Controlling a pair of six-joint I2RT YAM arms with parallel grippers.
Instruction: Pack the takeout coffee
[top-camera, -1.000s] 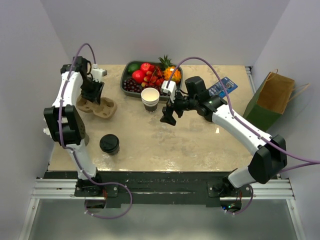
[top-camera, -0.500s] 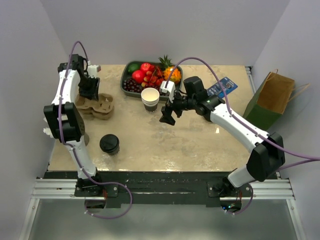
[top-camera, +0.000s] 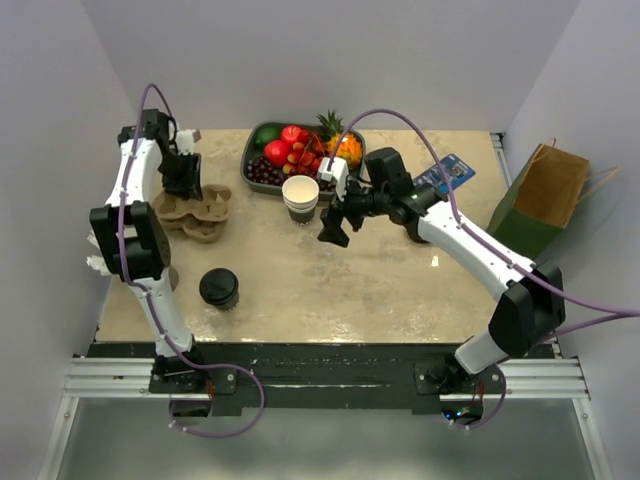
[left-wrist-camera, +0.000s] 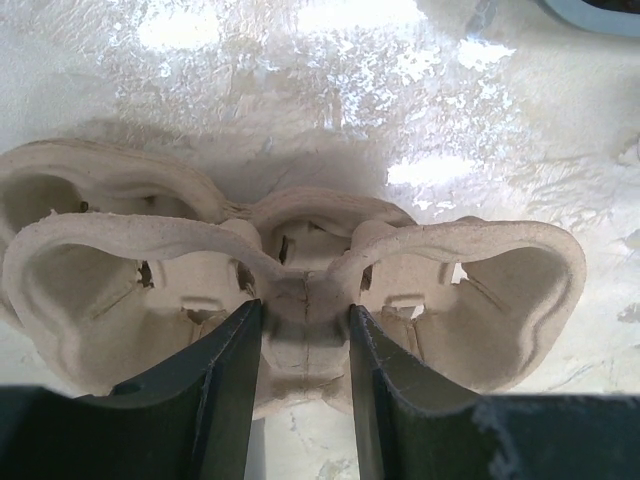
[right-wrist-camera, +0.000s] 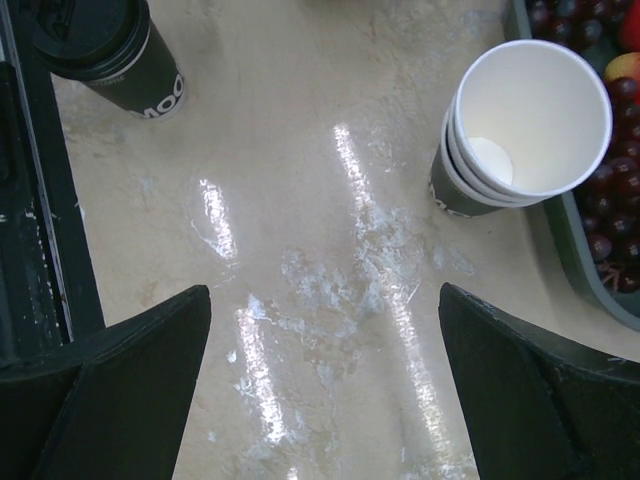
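Note:
The takeout coffee (top-camera: 219, 288), a cup with a black lid, stands near the table's front left; the right wrist view has it at top left (right-wrist-camera: 100, 45). My left gripper (top-camera: 185, 185) is shut on the middle ridge of a brown pulp cup carrier (top-camera: 195, 212) at the table's left side. In the left wrist view both fingers (left-wrist-camera: 230, 380) press that ridge of the carrier (left-wrist-camera: 300, 270), whose cup wells are empty. My right gripper (top-camera: 333, 232) hangs open over bare table (right-wrist-camera: 325, 300), holding nothing, just in front of a stack of lidless white cups (top-camera: 300, 198).
The cup stack (right-wrist-camera: 520, 130) stands against a dark fruit tray (top-camera: 246, 160) at the back centre. A blue card (top-camera: 447, 172) lies at the back right. A brown paper bag (top-camera: 540, 200) stands off the table's right edge.
My left wrist has swung a little left and toward the back, and the carrier has shifted slightly with it. The right gripper has edged slightly toward the cup stack, still open.

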